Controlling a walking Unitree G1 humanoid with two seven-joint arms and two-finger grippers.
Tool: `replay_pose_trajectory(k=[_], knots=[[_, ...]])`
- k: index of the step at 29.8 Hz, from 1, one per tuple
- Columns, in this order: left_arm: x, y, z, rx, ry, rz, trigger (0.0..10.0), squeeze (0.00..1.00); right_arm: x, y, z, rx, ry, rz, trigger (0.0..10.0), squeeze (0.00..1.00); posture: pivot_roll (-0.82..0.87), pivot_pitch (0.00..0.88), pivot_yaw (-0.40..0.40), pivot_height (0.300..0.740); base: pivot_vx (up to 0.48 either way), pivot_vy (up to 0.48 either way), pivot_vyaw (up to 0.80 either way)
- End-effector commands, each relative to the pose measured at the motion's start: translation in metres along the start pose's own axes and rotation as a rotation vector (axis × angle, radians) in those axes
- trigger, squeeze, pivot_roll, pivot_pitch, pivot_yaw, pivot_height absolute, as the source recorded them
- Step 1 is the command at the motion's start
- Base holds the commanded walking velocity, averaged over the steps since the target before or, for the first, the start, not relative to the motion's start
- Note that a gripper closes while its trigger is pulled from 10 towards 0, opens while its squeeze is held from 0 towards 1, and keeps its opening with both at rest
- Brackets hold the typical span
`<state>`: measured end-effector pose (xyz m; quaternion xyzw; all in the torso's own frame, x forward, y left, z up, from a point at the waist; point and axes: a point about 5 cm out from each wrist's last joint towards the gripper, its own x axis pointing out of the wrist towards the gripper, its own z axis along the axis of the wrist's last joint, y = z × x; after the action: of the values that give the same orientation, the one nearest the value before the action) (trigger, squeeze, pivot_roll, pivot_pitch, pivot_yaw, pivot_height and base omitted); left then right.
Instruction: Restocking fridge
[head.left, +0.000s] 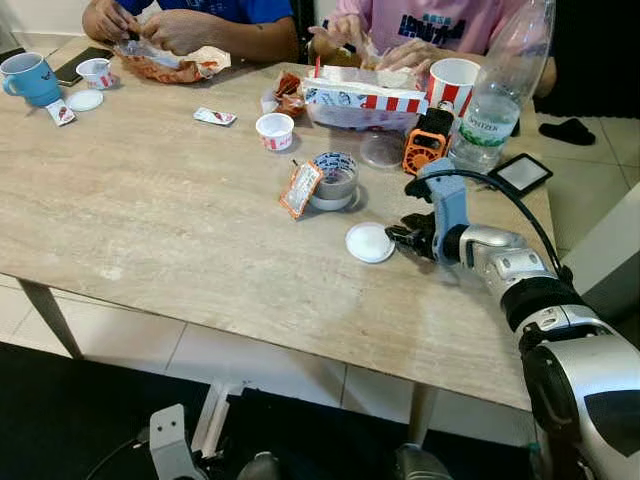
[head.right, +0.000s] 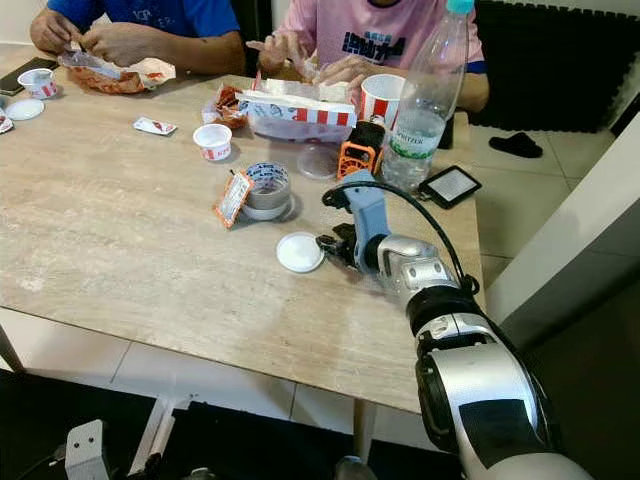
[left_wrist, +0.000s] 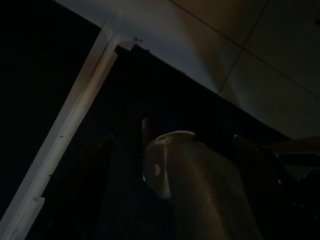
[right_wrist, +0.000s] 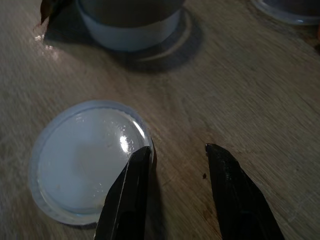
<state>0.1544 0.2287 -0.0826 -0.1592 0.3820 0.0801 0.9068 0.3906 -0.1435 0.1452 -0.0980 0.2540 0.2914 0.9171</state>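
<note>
A round white plastic lid lies flat on the beige stone table, right of centre. My right gripper reaches in low from the right and is open. In the right wrist view one black finger sits over the rim of the lid. The other finger hangs over bare tabletop, and nothing is held between them. A clear water bottle stands at the far right of the table. The left wrist view is very dark, showing floor tiles and a pale bar on the dark floor.
A roll of tape and a sauce packet sit just beyond the lid. Farther back are a small cup, a food box, an orange tool and a paper cup. Two people sit at the far side, hands on food.
</note>
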Motion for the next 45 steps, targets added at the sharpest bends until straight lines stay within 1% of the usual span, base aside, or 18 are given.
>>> replay_pose_trajectory(k=[1, 4, 5, 6, 8, 9, 10, 16, 21, 24, 28, 31, 37, 38, 41, 43, 44, 45], knots=[[-0.002, -0.002, -0.01, 0.005, 0.028, -0.005, 10.0, 0.0, 0.003, 0.002, -0.028, -0.013, 0.118, -0.007, 10.0, 0.0, -0.05, 0.125, -0.012, 0.74, 0.0, 0.0, 0.0], [-0.002, -0.002, -0.01, 0.007, 0.029, -0.005, 10.0, 0.0, 0.004, 0.002, -0.036, -0.08, 0.17, -0.024, 9.8, 0.0, -0.05, 0.119, -0.014, 0.74, 0.0, 0.0, 0.0], [-0.002, -0.002, -0.009, 0.008, 0.028, -0.005, 10.0, 0.0, 0.004, 0.004, -0.038, -0.084, 0.178, -0.016, 5.8, 0.0, -0.05, 0.119, -0.014, 0.74, 0.0, 0.0, 0.0], [-0.002, -0.002, -0.009, 0.008, 0.028, -0.005, 10.0, 0.0, 0.005, 0.005, -0.039, -0.086, 0.183, -0.011, 5.8, 0.0, -0.05, 0.114, -0.017, 0.74, 0.0, 0.0, 0.0], [-0.002, -0.003, -0.009, 0.008, 0.028, -0.005, 10.0, 0.0, 0.005, 0.006, -0.041, -0.096, 0.196, -0.001, 2.9, 0.0, -0.05, 0.114, -0.017, 0.74, 0.0, 0.0, 0.0], [-0.002, -0.003, -0.009, 0.008, 0.028, -0.005, 10.0, 0.0, 0.005, 0.006, -0.041, -0.096, 0.196, -0.001, 2.9, 0.0, -0.05, 0.114, -0.017, 0.74, 0.0, 0.0, 0.0], [-0.002, -0.003, -0.009, 0.008, 0.028, -0.005, 10.0, 0.0, 0.006, 0.007, -0.042, -0.095, 0.197, 0.006, 0.0, 0.0, -0.05, 0.114, -0.017, 0.74, 0.0, 0.0, 0.0], [-0.002, -0.003, -0.01, 0.009, 0.031, -0.008, 10.0, 0.0, 0.006, 0.008, -0.043, -0.096, 0.198, 0.025, 0.0, 0.0, -0.05, 0.114, -0.017, 0.74, 0.0, 0.0, 0.0], [-0.002, -0.005, -0.012, 0.011, 0.035, -0.013, 10.0, 0.0, 0.006, 0.011, -0.041, -0.027, 0.164, 0.072, 0.0, 0.0, -0.05, 0.115, -0.019, 0.74, 0.0, 0.0, 0.0], [-0.001, -0.006, -0.011, 0.01, 0.034, -0.014, 10.0, 0.0, 0.004, 0.008, -0.032, 0.073, 0.085, 0.083, 0.0, 0.0, -0.05, 0.112, -0.021, 0.74, 0.0, 0.0, 0.0], [-0.001, -0.006, -0.011, 0.013, 0.033, -0.015, 10.0, 0.0, 0.002, 0.005, -0.024, 0.142, 0.006, 0.089, 0.0, 0.0, -0.05, 0.106, -0.02, 0.74, 0.0, 0.0, 0.0], [0.0, -0.005, -0.008, 0.011, 0.025, -0.014, 10.0, 0.0, -0.002, 0.001, -0.008, 0.273, -0.135, 0.12, 0.0, 0.0, -0.05, 0.105, -0.02, 0.74, 0.0, 0.0, 0.0], [0.0, -0.004, -0.005, 0.004, 0.013, -0.009, 10.0, 0.0, -0.004, 0.0, 0.001, 0.334, -0.214, 0.145, 0.0, 0.0, -0.05, 0.106, -0.018, 0.74, 0.0, 0.0, 0.0], [0.001, 0.0, 0.002, -0.024, -0.016, 0.012, 10.0, 0.0, -0.006, 0.0, 0.006, 0.355, -0.26, 0.159, 0.0, 0.0, -0.05, 0.107, -0.017, 0.74, 0.0, 0.0, 0.0], [0.001, 0.007, 0.011, -0.068, -0.058, 0.043, 10.0, 0.0, -0.006, 0.0, 0.008, 0.366, -0.283, 0.166, 0.0, 0.0, -0.05, 0.108, -0.016, 0.74, 0.0, 0.0, 0.0], [-0.002, 0.027, 0.032, -0.173, -0.16, 0.12, 10.0, 0.0, -0.005, 0.002, 0.01, 0.372, -0.301, 0.175, 0.0, 0.0, -0.04, 0.11, -0.015, 0.74, 0.0, 0.0, 0.0], [-0.002, 0.027, 0.032, -0.173, -0.16, 0.12, 10.0, 0.0, -0.005, 0.002, 0.01, 0.372, -0.301, 0.175, 0.0, 0.0, -0.04, 0.11, -0.015, 0.74, 0.0, 0.0, 0.0], [-0.004, 0.035, 0.041, -0.205, -0.198, 0.146, 10.0, 0.0, -0.004, 0.003, 0.006, 0.34, -0.273, 0.159, 0.0, 0.0, -0.04, 0.112, -0.012, 0.74, 0.0, 0.0, 0.0]])
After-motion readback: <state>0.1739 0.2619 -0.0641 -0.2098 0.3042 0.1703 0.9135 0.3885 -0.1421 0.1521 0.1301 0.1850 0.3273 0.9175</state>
